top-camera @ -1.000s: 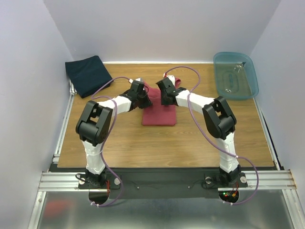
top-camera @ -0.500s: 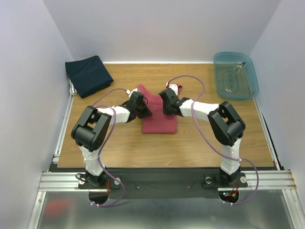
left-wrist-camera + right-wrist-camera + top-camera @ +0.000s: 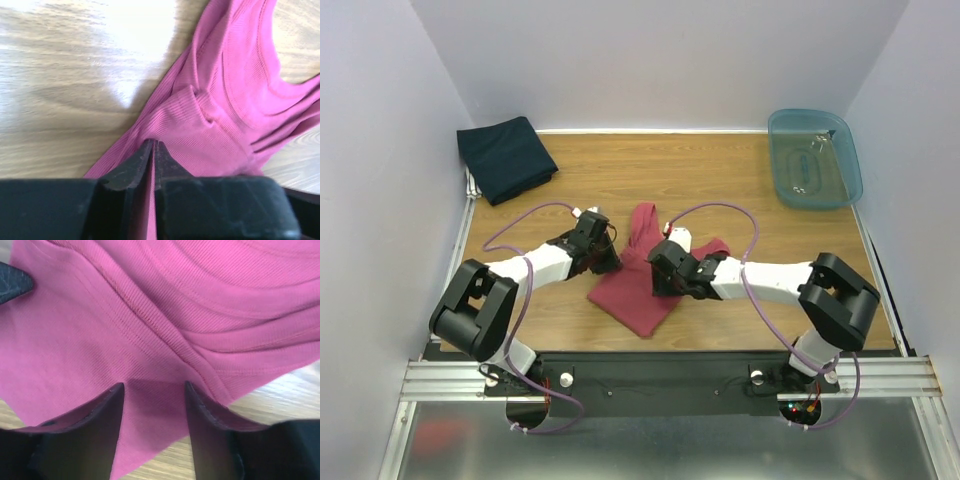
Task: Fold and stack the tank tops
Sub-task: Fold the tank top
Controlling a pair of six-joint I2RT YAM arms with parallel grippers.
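The maroon tank top (image 3: 638, 285) lies rumpled and skewed on the wooden table (image 3: 740, 190), near the front edge, with its straps toward the back. My left gripper (image 3: 605, 255) is at its left edge and is shut on a fold of the cloth (image 3: 210, 125); a thin strip of cloth shows between the closed fingers (image 3: 154, 146). My right gripper (image 3: 660, 278) is over the top's right part with its jaws open, the cloth (image 3: 165, 315) lying under and between its fingertips (image 3: 154, 386). The navy tank top (image 3: 505, 157) lies folded at the back left corner.
A translucent blue plastic tub (image 3: 815, 157) stands at the back right. White walls close in the table on three sides. A metal rail (image 3: 450, 270) runs along the left edge. The left fingertip (image 3: 12, 282) shows at the upper left of the right wrist view.
Both arms have drawn back toward the near edge, dragging the maroon top with them. It has gone from a neat rectangle to a skewed, rumpled shape.
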